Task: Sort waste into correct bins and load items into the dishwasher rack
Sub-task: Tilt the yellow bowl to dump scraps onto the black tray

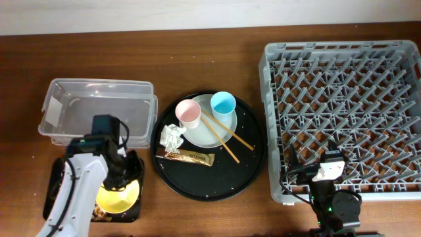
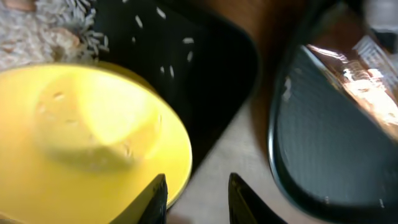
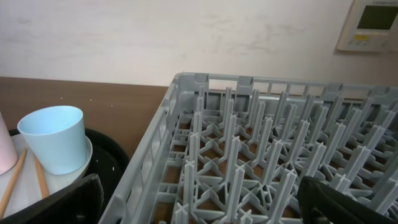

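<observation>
The yellow bowl (image 1: 120, 195) sits on the flat black tray (image 1: 56, 187) beside beige food scraps (image 1: 102, 212). My left gripper (image 1: 122, 168) is open just over the bowl's rim. In the left wrist view its fingers (image 2: 198, 199) straddle the edge of the bowl (image 2: 93, 130), with rice scraps (image 2: 43, 31) behind. The grey-white plate (image 1: 207, 131) holds the pink cup (image 1: 188, 113), blue cup (image 1: 223, 104) and chopsticks (image 1: 227, 135). The napkin (image 1: 171, 138) and snack wrapper (image 1: 191, 158) lie beside it. My right gripper (image 1: 320, 168) is open and empty at the front left corner of the dishwasher rack (image 1: 342, 118).
The clear tub (image 1: 99, 108) stands behind the flat black tray. The large round black tray (image 1: 210, 181) carries the plate and waste and also shows in the left wrist view (image 2: 323, 143). The right wrist view shows the rack (image 3: 261, 155) and blue cup (image 3: 53, 140).
</observation>
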Controlling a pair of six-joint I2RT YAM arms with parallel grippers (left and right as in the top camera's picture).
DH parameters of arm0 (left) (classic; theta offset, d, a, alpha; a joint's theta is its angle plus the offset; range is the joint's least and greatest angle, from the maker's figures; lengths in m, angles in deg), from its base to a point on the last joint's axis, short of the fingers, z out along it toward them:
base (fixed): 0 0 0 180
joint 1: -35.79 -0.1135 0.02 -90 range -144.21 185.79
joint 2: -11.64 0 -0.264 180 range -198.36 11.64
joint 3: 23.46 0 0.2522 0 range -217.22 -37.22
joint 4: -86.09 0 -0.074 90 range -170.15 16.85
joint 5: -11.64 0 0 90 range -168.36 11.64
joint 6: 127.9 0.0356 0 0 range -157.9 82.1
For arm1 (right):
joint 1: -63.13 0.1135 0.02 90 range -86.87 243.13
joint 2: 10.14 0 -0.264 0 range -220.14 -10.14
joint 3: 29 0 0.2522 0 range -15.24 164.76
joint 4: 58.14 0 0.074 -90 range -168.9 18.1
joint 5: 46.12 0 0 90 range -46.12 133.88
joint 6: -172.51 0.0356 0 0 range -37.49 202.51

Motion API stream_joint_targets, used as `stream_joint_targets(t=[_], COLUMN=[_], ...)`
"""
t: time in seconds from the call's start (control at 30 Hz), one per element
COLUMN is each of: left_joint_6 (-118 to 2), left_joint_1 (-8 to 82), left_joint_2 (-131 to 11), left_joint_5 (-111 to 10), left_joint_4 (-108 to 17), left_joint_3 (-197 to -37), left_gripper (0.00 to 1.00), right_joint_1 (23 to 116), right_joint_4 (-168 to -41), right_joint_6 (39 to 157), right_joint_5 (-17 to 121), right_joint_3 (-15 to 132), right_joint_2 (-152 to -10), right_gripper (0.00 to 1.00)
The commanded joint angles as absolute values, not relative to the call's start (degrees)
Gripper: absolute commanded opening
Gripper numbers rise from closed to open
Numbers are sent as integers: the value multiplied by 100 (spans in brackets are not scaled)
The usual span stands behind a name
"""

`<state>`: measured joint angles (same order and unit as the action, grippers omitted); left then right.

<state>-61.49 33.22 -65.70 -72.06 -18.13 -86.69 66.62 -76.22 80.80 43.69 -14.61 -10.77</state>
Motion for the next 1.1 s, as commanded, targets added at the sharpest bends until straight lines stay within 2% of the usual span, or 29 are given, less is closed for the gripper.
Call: stream_joint_targets(t=[0.0,0.23,0.37,0.63,0.9,0.93,1.0,1.07], left_joint_6=[-6573,-6573,-6573,-6573,-6573,-6571,-6571,-6569], left_joint_1=[3344,3344,3344,3344,3344,3344,3344,3342], left_joint_2=[-6527,-6527,-6527,-6527,-6527,-6527,-6527,-6527], left_joint_5=[-7372,-7391,-7818,-7866,-7866,-7868,-7870,-7885], left_joint_4=[-2318,-3045,-3056,-3170,-3345,-3345,-3345,-3347], left_joint_3=[-8182,-7758,-7753,-7731,-7550,-7550,-7550,-7550], left_gripper=[32,32,32,23,23,19,1,1], right_joint_1=[6693,6693,6693,6693,6693,6693,6693,6693], right_joint_4=[-7657,-7657,-7657,-7657,-7657,-7657,-7657,-7657], right_joint_6=[8104,8104,8106,8106,8104,8104,8104,8104], right_joint_5=[4317,4317,4317,4317,4317,4317,4317,4317], right_joint_3=[-1492,-1492,-1492,-1492,-1492,-1492,-1492,-1492], right_joint_2=[-1044,-1046,-1046,-1046,-1046,-1046,-1046,-1046], right_gripper=[98,98,98,98,98,98,98,98])
